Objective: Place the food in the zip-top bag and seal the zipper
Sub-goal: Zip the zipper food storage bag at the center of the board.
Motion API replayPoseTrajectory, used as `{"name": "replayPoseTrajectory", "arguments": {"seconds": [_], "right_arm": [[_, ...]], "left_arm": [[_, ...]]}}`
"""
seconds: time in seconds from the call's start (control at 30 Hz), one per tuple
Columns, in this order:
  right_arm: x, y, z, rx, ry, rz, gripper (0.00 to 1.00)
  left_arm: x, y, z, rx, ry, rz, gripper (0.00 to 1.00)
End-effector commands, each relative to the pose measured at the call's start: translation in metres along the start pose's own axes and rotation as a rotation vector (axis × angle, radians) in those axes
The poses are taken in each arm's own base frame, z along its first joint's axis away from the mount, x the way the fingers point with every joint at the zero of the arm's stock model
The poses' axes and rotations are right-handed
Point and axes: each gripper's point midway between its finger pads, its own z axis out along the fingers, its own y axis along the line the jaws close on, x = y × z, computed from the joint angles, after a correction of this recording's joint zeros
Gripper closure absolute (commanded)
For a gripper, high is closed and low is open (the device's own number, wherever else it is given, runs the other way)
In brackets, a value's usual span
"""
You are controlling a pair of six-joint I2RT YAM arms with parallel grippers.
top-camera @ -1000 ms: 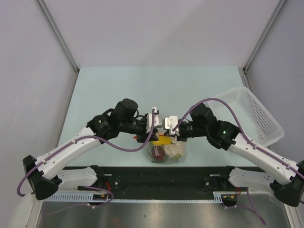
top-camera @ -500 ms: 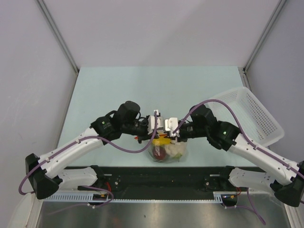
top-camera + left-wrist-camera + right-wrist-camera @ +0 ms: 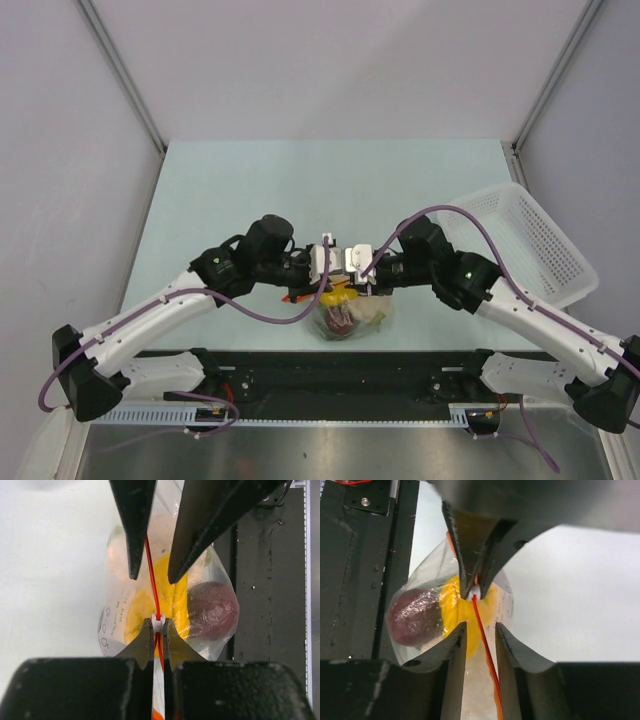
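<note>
Closing in over the last second, the left gripper (image 3: 158, 624) had shifted a little towards its partner and pressed its jaws together, while the right gripper (image 3: 480, 626) had let its jaws part. The left gripper was pinching the zipper (image 3: 151, 565) at a small white tab (image 3: 158, 625) on the strip, its fingertips tight on either side of it. The right gripper's jaws stood spread just beyond. The orange-red strip ran through the gap between them, and neither finger could be seen pressing on it. The two grippers faced each other tip to tip along the line of the zipper, very near one another but not touching.

Below the pinched strip hung the zip-top bag (image 3: 112, 625), its clear, crinkled plastic bulging out on both sides of the zipper. The food was inside it. A yellow piece (image 3: 172, 592) sat directly under the strip, and a dark red piece (image 3: 212, 610) lay beside it on the side towards the arms' bases. A pale cream piece (image 3: 162, 527) sat farther along, under the right gripper.

From the top view the bag rested at the near edge of the pale table (image 3: 250, 190), just beside the dark base rail (image 3: 300, 365). A white perforated basket (image 3: 530, 235) stood tilted at the table's right edge, well apart from the bag.
</note>
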Motion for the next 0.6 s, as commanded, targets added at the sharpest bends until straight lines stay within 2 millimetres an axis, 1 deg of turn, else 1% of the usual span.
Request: {"name": "replayPoseTrajectory", "arguments": {"seconds": [0.0,0.07,0.1,0.13,0.2,0.27,0.37,0.4,0.43,0.47,0.5,0.57], "right_arm": [[0.013,-0.008,-0.003,0.027,0.057,0.02,0.63],[0.014,-0.011,-0.007,0.035,0.058,0.03,0.54],[0.015,-0.011,-0.008,0.033,0.056,0.03,0.46],[0.016,-0.011,-0.009,0.032,0.058,0.031,0.43],[0.018,-0.01,-0.011,0.027,0.066,0.019,0.4],[0.02,-0.01,-0.011,0.023,0.073,0.02,0.41],[0.022,-0.006,-0.01,-0.001,0.074,0.008,0.57],[0.021,-0.005,-0.009,-0.007,0.072,0.004,0.69],[0.019,-0.004,-0.01,-0.012,0.064,0.002,0.77],[0.018,-0.003,-0.011,-0.016,0.058,-0.003,0.87],[0.017,-0.003,-0.012,-0.015,0.054,-0.01,1.0],[0.017,-0.004,-0.015,-0.008,0.052,-0.004,1.0]], "left_arm": [[-0.019,-0.006,-0.008,0.016,-0.077,0.067,1.0],[-0.02,-0.006,-0.009,0.016,-0.08,0.067,1.0],[-0.019,-0.006,-0.009,0.015,-0.08,0.066,1.0],[-0.02,-0.007,-0.009,0.019,-0.082,0.07,1.0],[-0.022,-0.007,-0.009,0.021,-0.091,0.076,1.0],[-0.023,-0.009,-0.009,0.032,-0.093,0.085,1.0],[-0.026,-0.01,-0.01,0.043,-0.101,0.091,1.0],[-0.026,-0.008,-0.009,0.036,-0.098,0.089,1.0],[-0.027,-0.008,-0.009,0.033,-0.098,0.087,1.0],[-0.026,-0.007,-0.009,0.027,-0.095,0.084,1.0],[-0.026,-0.006,-0.01,0.02,-0.094,0.082,1.0],[-0.023,-0.005,-0.011,0.009,-0.083,0.072,1.0]]}}
